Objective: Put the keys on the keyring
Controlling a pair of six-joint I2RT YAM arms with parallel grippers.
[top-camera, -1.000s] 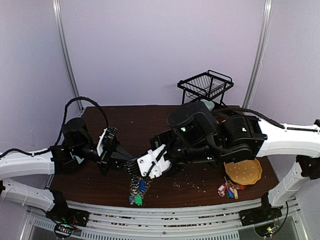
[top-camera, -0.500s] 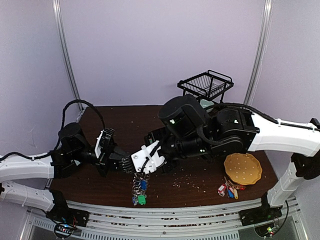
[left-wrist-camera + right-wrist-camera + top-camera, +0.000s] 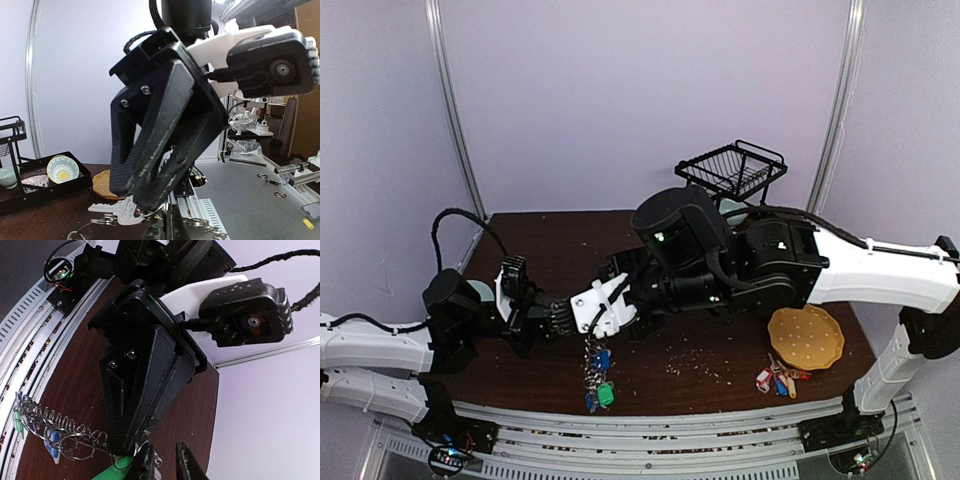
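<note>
The keyring [image 3: 592, 372] hangs above the table's front edge with blue- and green-tagged keys [image 3: 605, 394] on it. My left gripper [image 3: 553, 320] is shut on its wire; in the right wrist view the left gripper's black fingers [image 3: 135, 405] pinch the wire, and the looped keyring [image 3: 52, 432] trails to the left. My right gripper [image 3: 579, 314] meets it tip to tip. In its own view the right gripper [image 3: 165, 465] stands slightly open, with nothing between the fingers and a green-tagged key [image 3: 116, 473] just left of them. A silver key [image 3: 106, 212] shows beside my shut left gripper [image 3: 172, 227].
A loose bunch of red, yellow and blue tagged keys [image 3: 778, 380] lies at the front right. Behind it is an orange plate [image 3: 806, 337]. A black wire basket [image 3: 732, 170] with dishes stands at the back. Crumbs dot the brown table [image 3: 570, 250].
Both grippers and the keyring have shifted left as the left arm drew back. The right gripper's fingers have parted from shut to slightly open.
</note>
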